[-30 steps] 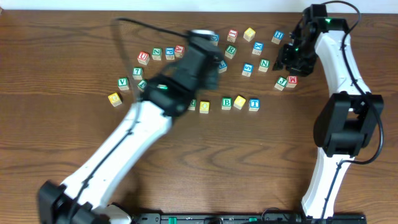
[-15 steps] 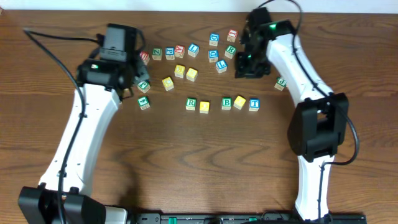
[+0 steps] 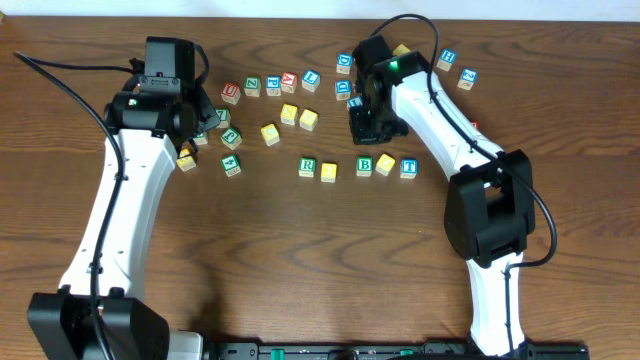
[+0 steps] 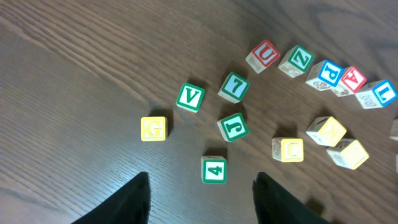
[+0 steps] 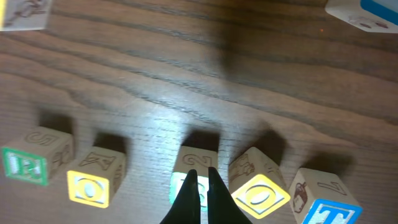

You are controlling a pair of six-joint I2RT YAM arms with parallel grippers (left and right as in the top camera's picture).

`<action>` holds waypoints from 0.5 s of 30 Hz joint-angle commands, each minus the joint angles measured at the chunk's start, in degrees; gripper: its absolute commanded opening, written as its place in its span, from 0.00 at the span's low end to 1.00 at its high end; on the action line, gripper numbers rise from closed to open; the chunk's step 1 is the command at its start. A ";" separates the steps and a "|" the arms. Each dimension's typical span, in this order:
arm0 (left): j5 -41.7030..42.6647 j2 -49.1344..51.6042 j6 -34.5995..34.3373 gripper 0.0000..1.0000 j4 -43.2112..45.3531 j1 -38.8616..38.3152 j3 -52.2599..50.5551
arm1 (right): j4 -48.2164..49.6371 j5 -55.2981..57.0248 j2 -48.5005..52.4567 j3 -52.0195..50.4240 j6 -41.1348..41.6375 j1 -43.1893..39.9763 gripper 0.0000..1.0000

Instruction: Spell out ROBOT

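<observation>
The five cubes lie in one row on the worktop [image 3: 300, 260], with the green B cube [image 3: 364, 165] in the middle. On one side of B sits the first yellow O cube [image 3: 329, 172] and, beyond it, the green R cube [image 3: 307, 167]. On the other side sits the second yellow O cube [image 3: 385, 164], turned a little askew just beside B, and then the blue T cube [image 3: 408, 167]. The row reads R, O, B, O, T, and it stands where it stood a second ago.

The right gripper [image 5: 200, 178] has changed most. Half a second ago it hung over the loose cubes well behind B, toward the T side. Now it is just behind B, its tips over B's rear top edge. Its jaws are pressed together with nothing between them. Whether the tips touch B I cannot tell.

A second ago the left gripper [image 4: 202, 190] was over the worktop close to the R end of the row. It is now well away from B, past the R end, over a cluster of loose cubes. Its fingers [image 4: 140, 199] stand wide apart and grasp nothing. The green 4 cube [image 4: 214, 169] shows in the gap between them, with the green J cube [image 4: 232, 126] and the yellow G cube [image 4: 153, 129] farther on.
</observation>
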 commanded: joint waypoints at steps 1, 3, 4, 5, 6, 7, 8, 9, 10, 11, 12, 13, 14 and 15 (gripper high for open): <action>-0.35 0.63 -0.57 0.57 -0.22 0.17 -0.85 | 0.96 0.76 -1.86 -1.38 0.98 0.79 0.01; -0.35 0.63 -0.57 0.59 -0.24 0.17 -0.90 | 2.08 0.22 -1.86 -1.95 0.94 1.57 0.01; -0.35 0.63 -0.57 0.62 -0.24 0.17 -0.90 | 2.54 -0.33 -1.86 -2.10 0.66 2.01 0.01; -0.37 0.63 -0.57 0.64 -0.24 0.17 -0.90 | 3.32 -1.46 -1.86 -2.32 0.48 2.93 0.01; -0.37 0.63 -0.57 0.65 -0.22 0.17 -0.90 | 3.76 -1.95 -1.86 -2.43 0.52 3.54 0.01; -0.42 0.63 -0.55 0.67 -0.22 0.17 -0.90 | 4.26 -2.25 -1.86 -2.54 0.52 4.13 0.01; -0.57 0.63 -0.55 0.67 -0.22 0.17 -0.90 | 4.90 -2.47 -1.86 -2.62 0.52 4.81 0.01; -0.57 0.63 -0.55 0.69 -0.22 0.20 -0.90 | 5.42 -2.54 -1.86 -2.64 0.57 5.40 0.01; -0.57 0.63 -0.55 0.71 -0.20 0.20 -0.90 | 6.27 -3.02 -1.86 -2.64 0.55 6.12 0.01; -0.63 0.63 -0.55 0.72 -0.02 0.22 -0.90 | 7.06 -3.67 -1.86 -2.64 0.55 6.67 0.01; -0.68 0.63 -0.55 0.72 0.11 0.31 -0.90 | 8.20 -4.92 -1.86 -2.64 0.55 7.32 0.01; -0.79 0.63 -0.55 0.72 0.31 0.44 -0.90 | 9.42 -6.16 -1.86 -2.64 0.55 7.96 0.01; -0.81 0.63 -0.55 0.72 0.57 0.70 -0.90 | 10.51 -7.19 -1.86 -2.64 0.57 8.55 0.01; -0.81 0.63 -0.57 0.72 0.81 1.03 -0.90 | 11.65 -7.93 -1.86 -2.64 0.57 9.25 0.01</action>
